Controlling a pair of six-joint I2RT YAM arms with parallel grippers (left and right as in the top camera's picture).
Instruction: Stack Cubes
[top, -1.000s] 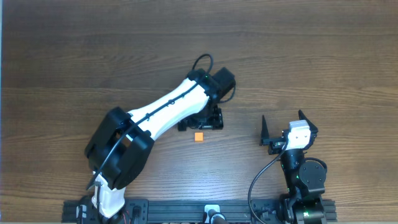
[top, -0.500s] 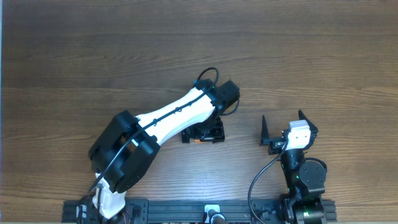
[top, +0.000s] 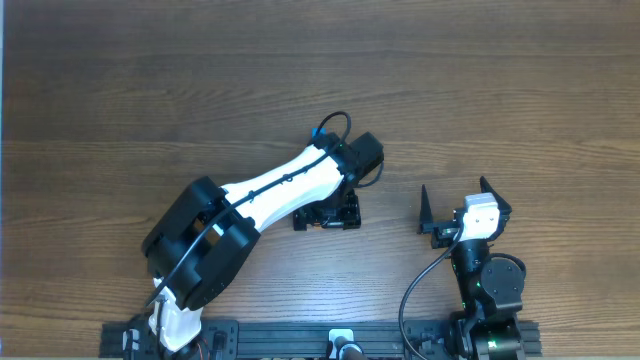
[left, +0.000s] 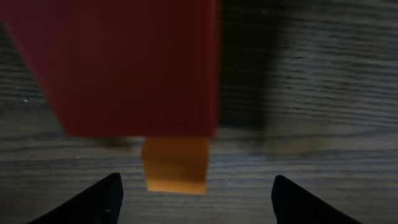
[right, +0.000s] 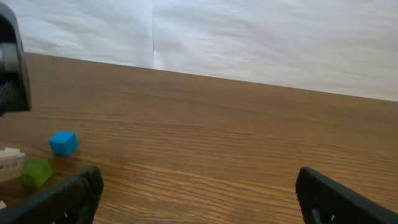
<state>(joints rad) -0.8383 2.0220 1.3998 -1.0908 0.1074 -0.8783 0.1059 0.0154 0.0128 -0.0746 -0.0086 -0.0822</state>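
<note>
In the left wrist view a small orange cube (left: 176, 165) lies on the wood, between and just beyond my left gripper's (left: 196, 199) spread fingertips. A much larger-looking red cube (left: 124, 62) sits right behind it, its shadow falling to one side. I cannot tell whether the two touch. Nothing is between the left fingers. In the top view the left gripper (top: 325, 217) points down at the table's middle, covering both cubes. My right gripper (top: 455, 196) rests open near its base, holding nothing. A blue cube (right: 63, 142) and a green cube (right: 36, 172) lie off to its side.
The wooden table (top: 150, 80) is bare at the far side and on the left. The left arm's white link (top: 270, 185) slants across the middle. A white wall (right: 249, 37) stands beyond the table's far edge in the right wrist view.
The left gripper has slid toward the table's near edge and now covers the orange cube, which lay in the open a second ago. The right arm has kept still.
</note>
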